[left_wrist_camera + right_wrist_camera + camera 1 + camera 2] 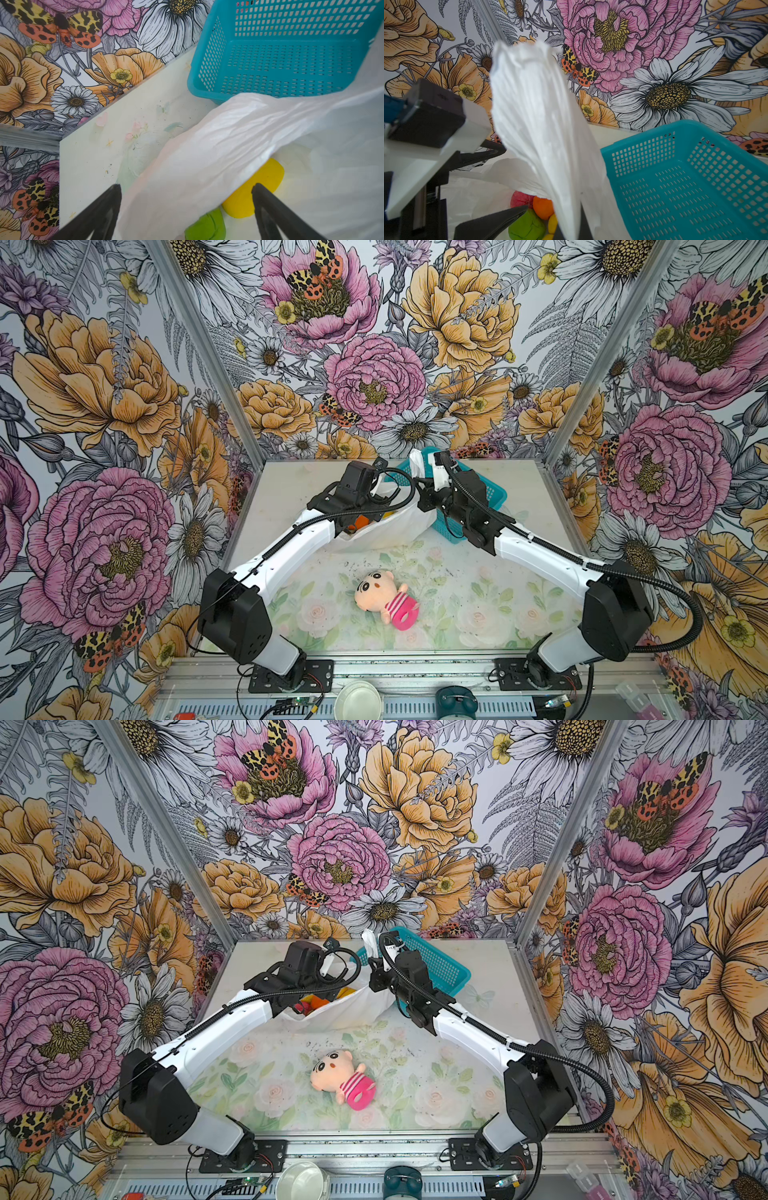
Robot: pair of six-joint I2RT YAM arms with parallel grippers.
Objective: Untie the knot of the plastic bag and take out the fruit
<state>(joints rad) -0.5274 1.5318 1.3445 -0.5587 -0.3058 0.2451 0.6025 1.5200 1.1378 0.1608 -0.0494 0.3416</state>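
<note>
The white plastic bag (390,531) (345,1011) lies with its mouth open at the back middle of the table. The knot is out of view. My right gripper (562,216) (426,481) is shut on a bag handle (533,108), holding it up beside the basket. My left gripper (186,187) (361,516) is open over the bag's mouth. One finger (110,203) is outside the bag, the other finger (268,207) inside, with the bag's edge (207,155) between them. Fruit inside: green (205,226), yellow (257,187), red (521,199), orange (543,207).
A teal mesh basket (492,493) (444,965) (207,87) (654,137) stands at the back right, touching the bag. A plush doll in pink stripes (384,599) (340,1077) lies at the table's front middle. Flowered walls enclose three sides.
</note>
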